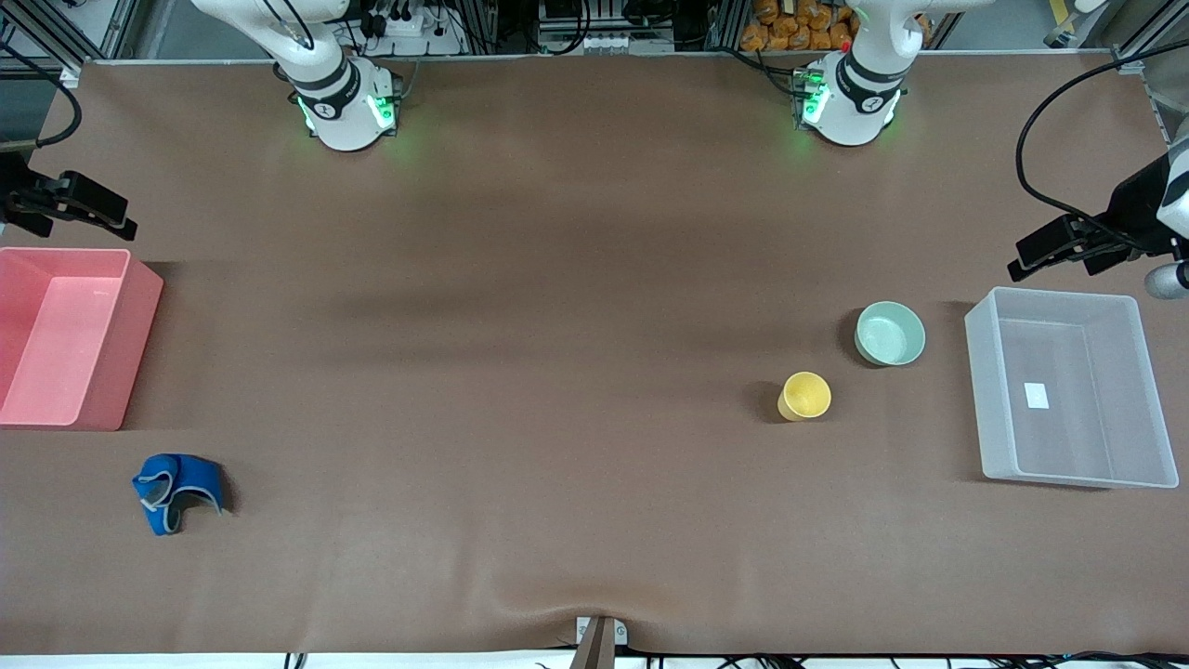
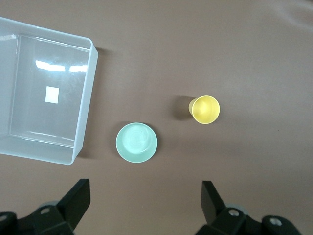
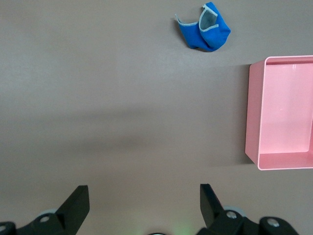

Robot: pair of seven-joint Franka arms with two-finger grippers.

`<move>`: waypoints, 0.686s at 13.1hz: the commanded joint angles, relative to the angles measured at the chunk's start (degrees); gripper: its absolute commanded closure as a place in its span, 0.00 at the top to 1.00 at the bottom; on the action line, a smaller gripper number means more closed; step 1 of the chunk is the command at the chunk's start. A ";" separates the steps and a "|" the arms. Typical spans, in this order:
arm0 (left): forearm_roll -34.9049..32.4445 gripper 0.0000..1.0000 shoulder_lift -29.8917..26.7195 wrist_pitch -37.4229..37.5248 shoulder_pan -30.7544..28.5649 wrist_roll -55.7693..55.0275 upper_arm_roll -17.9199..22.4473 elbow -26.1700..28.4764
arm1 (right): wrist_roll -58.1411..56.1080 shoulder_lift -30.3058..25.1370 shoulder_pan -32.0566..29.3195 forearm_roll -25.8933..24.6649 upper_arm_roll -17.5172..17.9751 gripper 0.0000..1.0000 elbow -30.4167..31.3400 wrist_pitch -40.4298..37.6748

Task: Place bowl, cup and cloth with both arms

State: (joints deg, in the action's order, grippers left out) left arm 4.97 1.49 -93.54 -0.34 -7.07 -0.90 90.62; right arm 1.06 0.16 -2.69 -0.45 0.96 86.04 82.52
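Observation:
The mint-green bowl [image 1: 890, 333] stands upright toward the left arm's end of the table, and it also shows in the left wrist view [image 2: 137, 142]. The yellow cup [image 1: 804, 396] stands upright a little nearer the front camera than the bowl, apart from it [image 2: 205, 109]. The crumpled blue cloth [image 1: 176, 478] lies toward the right arm's end [image 3: 204, 28]. My left gripper [image 2: 144, 188] is open and empty, high over bare table beside the bowl. My right gripper [image 3: 143, 191] is open and empty, high over the table near its own base. Both grippers show in the front view.
A clear plastic bin [image 1: 980, 372] stands empty beside the bowl at the left arm's end [image 2: 84, 112]. A pink bin [image 1: 139, 344] stands empty at the right arm's end [image 3: 252, 112], farther from the front camera than the cloth. My black grippers overhang both table ends.

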 commanded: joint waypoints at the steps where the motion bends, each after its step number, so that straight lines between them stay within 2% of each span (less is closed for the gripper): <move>1: 0.83 1.00 0.00 0.99 -0.19 1.00 0.02 -0.62 | 0.78 0.63 -0.21 0.89 0.28 1.00 -1.49 -1.49; 9: 1.36 1.00 0.79 0.82 -0.10 0.56 -0.07 -0.54 | 0.69 0.72 -0.12 0.89 0.28 1.00 -1.23 -1.49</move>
State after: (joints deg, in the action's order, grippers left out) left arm 4.97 1.82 -93.54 -0.31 -7.06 -0.92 90.65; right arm 1.06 0.29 -2.67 -0.42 1.00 86.04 81.96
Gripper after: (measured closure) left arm 0.000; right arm 0.000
